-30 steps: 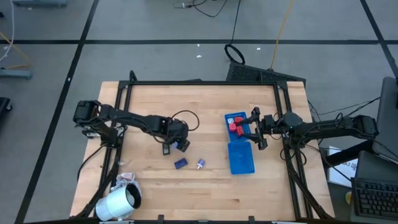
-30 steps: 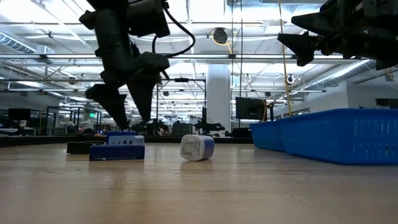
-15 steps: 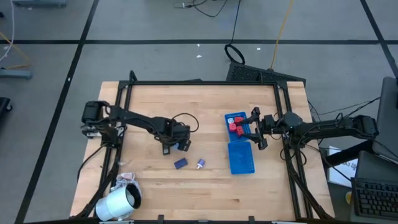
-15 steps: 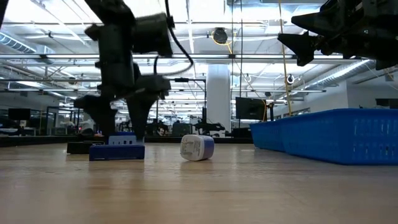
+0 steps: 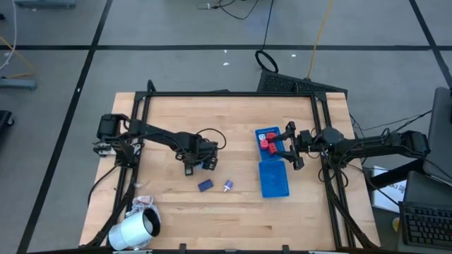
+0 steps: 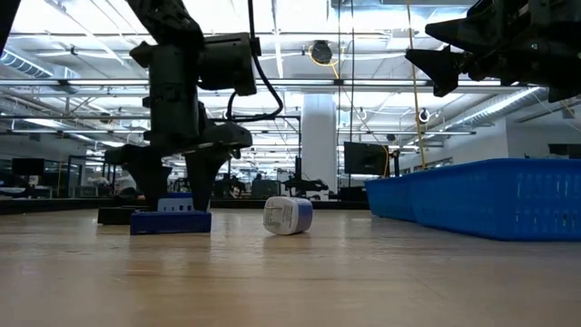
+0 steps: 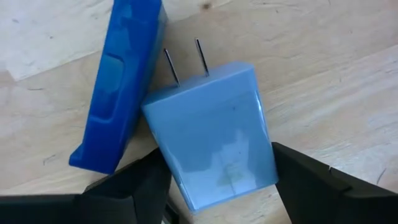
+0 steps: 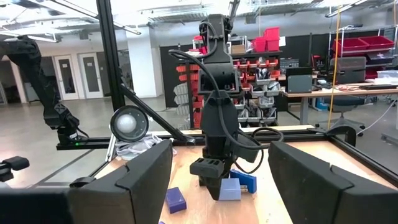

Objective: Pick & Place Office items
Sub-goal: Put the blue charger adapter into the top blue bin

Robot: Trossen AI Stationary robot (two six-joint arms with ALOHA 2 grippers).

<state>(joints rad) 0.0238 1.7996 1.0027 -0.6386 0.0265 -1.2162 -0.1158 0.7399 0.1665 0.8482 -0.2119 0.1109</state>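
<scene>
My high camera looks straight down over the wooden table (image 5: 233, 113). My low camera sits level at tabletop. The left wrist camera peers close between its fingers (image 7: 124, 190); the right wrist camera faces across, sharing the light blue plug block (image 7: 211, 124).

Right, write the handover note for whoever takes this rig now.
Left tool: down at the table, fingers either side of the light blue plug adapter, not clearly gripping it; a dark blue block lies against it.
Right tool: open, empty, over the blue tray.
Done: red pieces in the tray's far end.
Left: the adapter, a second dark blue block and a small white piece on the table.
</scene>
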